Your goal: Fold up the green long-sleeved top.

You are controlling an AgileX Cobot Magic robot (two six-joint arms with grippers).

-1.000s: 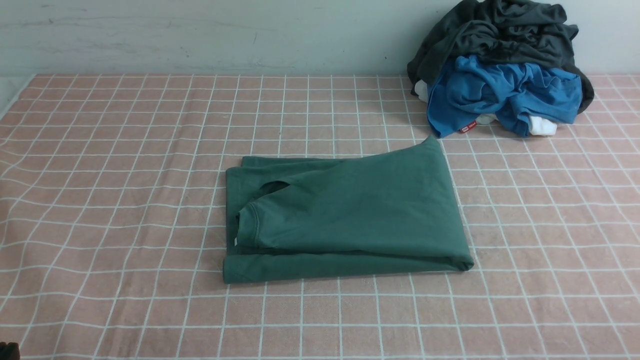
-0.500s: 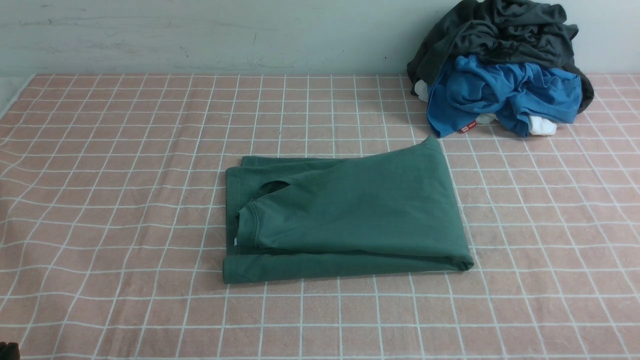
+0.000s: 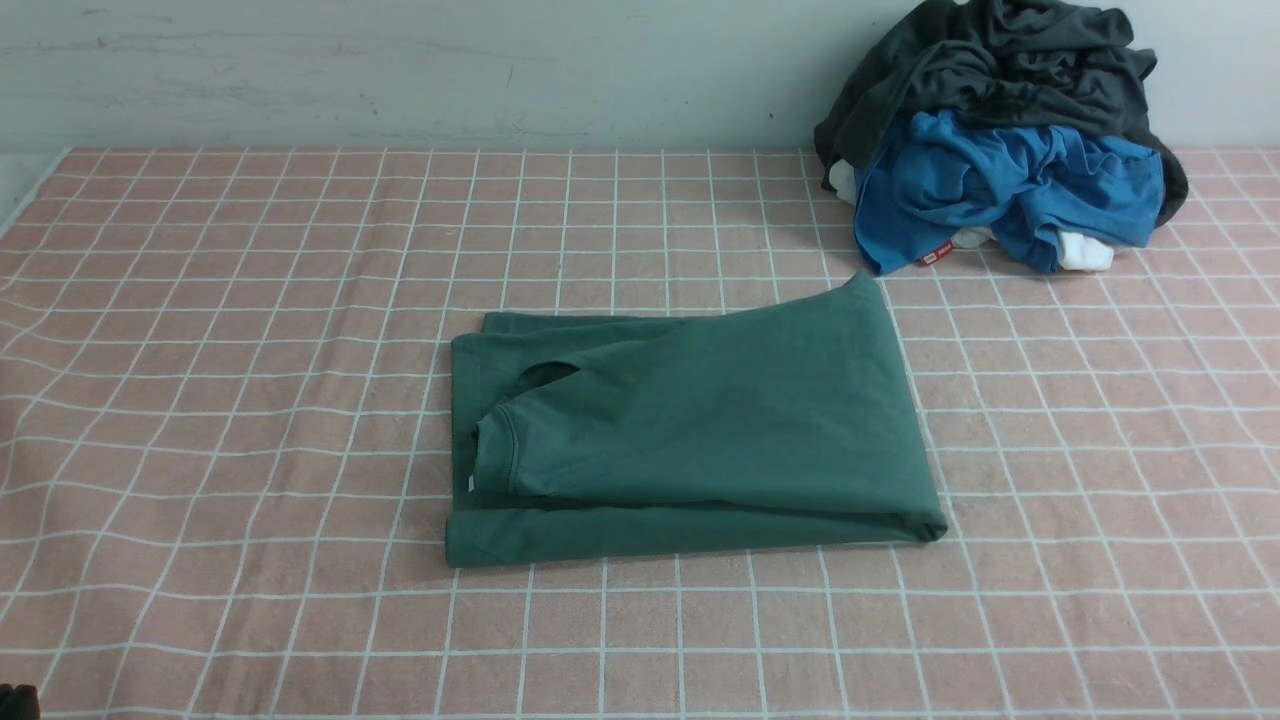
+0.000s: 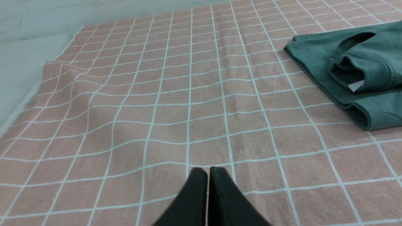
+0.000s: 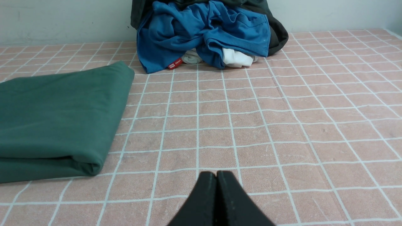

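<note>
Nothing has shifted over the last second. Top (image 3: 690, 440) lies folded mid-cloth (image 3: 250, 400), untouched. Left gripper (image 4: 208, 172) and right gripper (image 5: 216, 175) both clenched empty, well apart from it. Folding looks finished.

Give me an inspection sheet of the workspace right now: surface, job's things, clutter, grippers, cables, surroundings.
Surface: pink tablecloth with a white grid, slightly rippled on the robot's left.
Job's things: dark green cotton long-sleeved top lies folded in a flat rectangle mid-table, neck opening and white label toward the left.
Clutter: bright blue garment under a dark charcoal-grey garment, with white fabric, heaped at the far right.
Grippers: left gripper and right gripper both empty, jaws shut, off the top.
Cables: nothing seen.
Surroundings: pale wall behind.
</note>
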